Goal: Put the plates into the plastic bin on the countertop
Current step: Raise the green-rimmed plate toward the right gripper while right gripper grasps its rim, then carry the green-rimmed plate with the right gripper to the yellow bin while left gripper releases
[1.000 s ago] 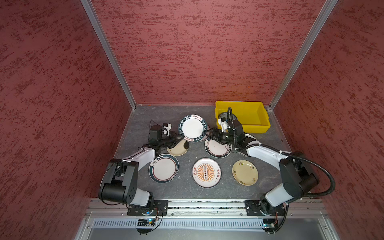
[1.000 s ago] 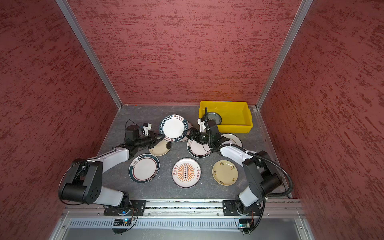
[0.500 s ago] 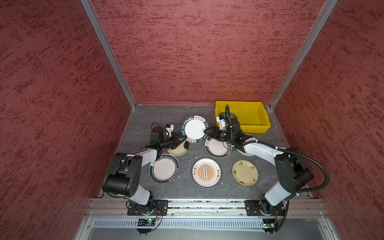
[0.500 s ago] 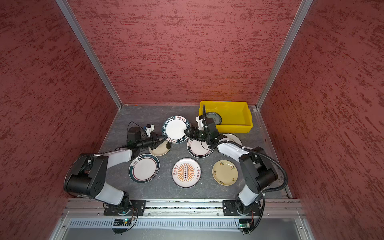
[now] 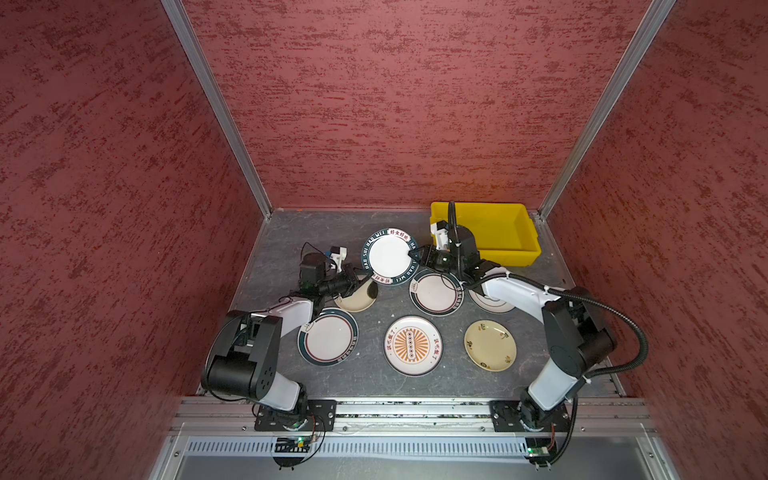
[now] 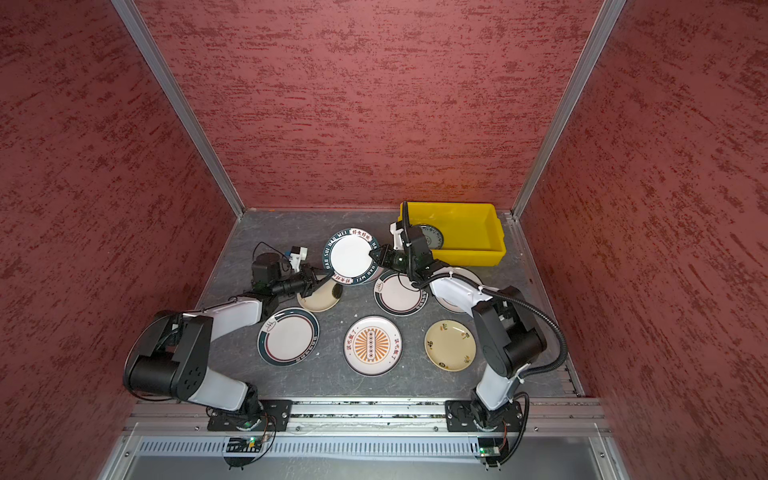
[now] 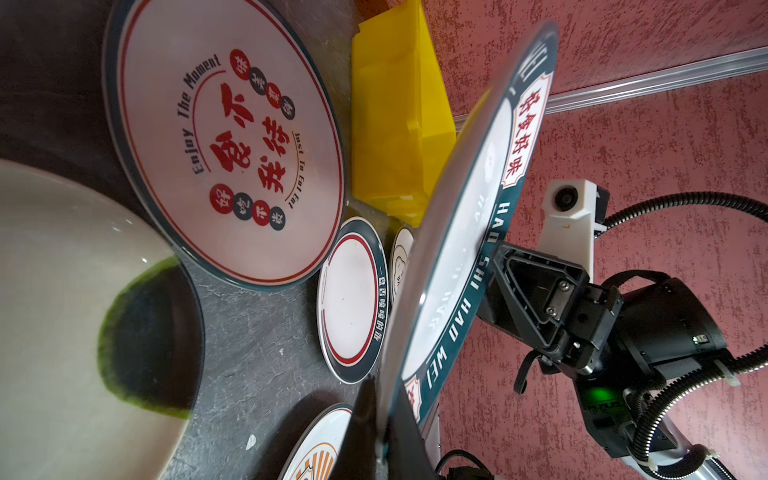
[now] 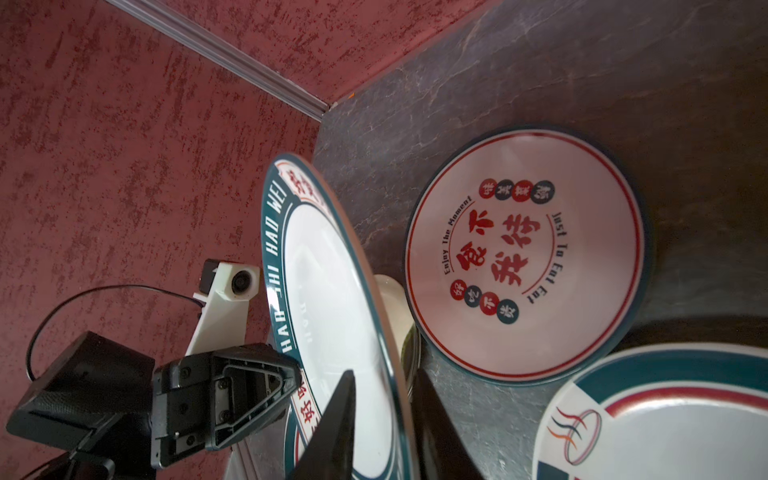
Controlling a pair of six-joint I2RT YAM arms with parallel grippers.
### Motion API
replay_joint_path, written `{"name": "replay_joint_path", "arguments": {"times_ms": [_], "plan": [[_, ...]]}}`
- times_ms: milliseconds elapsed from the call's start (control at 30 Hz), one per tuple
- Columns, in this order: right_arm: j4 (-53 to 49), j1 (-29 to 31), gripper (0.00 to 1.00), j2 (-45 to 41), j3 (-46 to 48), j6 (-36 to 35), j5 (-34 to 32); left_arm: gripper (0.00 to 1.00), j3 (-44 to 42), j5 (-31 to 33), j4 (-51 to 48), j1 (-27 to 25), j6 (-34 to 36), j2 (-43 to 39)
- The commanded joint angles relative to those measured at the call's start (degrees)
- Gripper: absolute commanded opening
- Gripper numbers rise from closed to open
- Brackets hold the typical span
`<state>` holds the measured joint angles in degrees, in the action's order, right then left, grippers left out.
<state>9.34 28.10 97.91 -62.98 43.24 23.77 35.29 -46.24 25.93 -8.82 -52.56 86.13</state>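
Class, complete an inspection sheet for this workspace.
Surface: dark grey veined countertop.
Job's things: HAO WEI plate held up between both arms; another plate in the yellow bin; other plates lie flat.
Clutter: one pale speck.
Grippers: left gripper shut on the HAO WEI plate's rim; right gripper straddles its other side, grip uncertain.
Cables: black ribbed hose along the right arm; thin wire at the left wrist.
Surroundings: red textured walls, metal corner posts.

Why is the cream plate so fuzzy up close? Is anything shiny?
In the left wrist view the cream plate nearest the lens is blurry, with a green-edged dark patch on it; in the right wrist view the raised plate shows pale glare streaks; in both top views the sunburst plate looks sharp.
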Motion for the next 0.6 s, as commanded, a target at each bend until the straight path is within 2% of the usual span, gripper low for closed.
{"name": "replay_joint_path", "arguments": {"times_ms": [0, 300, 400, 433, 567], "plan": [[0.1, -0.24, 0.19, 0.42, -1.36, -0.78, -2.49, 0.0, -0.45, -0.17, 1.93, -0.43, 1.44, -0.75], [0.55, -0.65, 0.01, -0.21, -0.35, 0.26, -3.13, 0.0, -0.83, 0.26, 1.93, -0.32, 1.74, -0.91], [0.63, -0.93, 0.0, -0.46, -0.13, 0.48, -2.99, 0.24, -0.99, 0.6, 1.93, -0.32, 1.9, -1.07], [0.44, -1.1, 0.0, -0.56, -0.05, 0.5, -3.02, 0.38, -1.03, 0.7, 1.93, -0.32, 2.12, -1.17], [0.58, -2.94, 0.0, -2.17, 1.05, 0.81, -3.18, 0.55, -1.18, 0.87, -0.12, -0.3, 2.89, -1.78]]}}
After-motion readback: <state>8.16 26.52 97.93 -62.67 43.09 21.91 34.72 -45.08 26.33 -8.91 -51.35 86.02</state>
